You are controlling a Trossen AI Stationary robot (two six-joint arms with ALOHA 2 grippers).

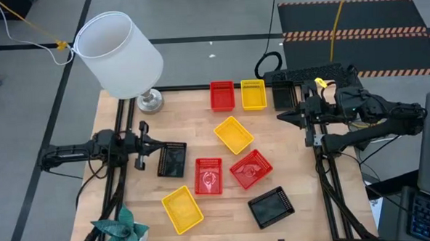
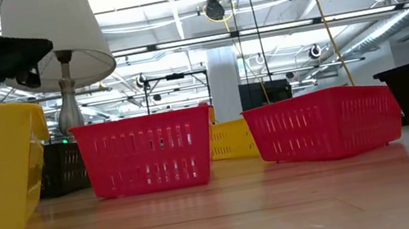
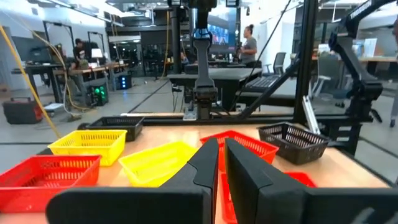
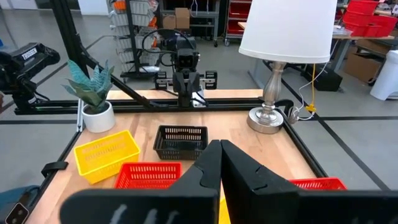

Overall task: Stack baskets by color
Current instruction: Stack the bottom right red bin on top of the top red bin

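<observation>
Reach from beside the lamp [image 1: 125,59] with the left hand [image 1: 145,145], fingers nearly pressed together and empty, spread wide, straddle one wall of the black basket [image 1: 172,160] just beside, right hand [image 1: 284,116] pressed together, waiting.

White lamp [image 1: 121,55] at table corner; potted plant [image 1: 122,232] opposite.

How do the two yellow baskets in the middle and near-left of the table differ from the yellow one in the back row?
The back-row yellow basket sits square to the table edge, in line beside a red basket. The middle yellow basket is turned diagonally and stands alone in the centre. The near yellow basket is also skewed, close to the front edge near the plant. All three are the same shallow mesh type, upright, empty and unstacked.
</observation>
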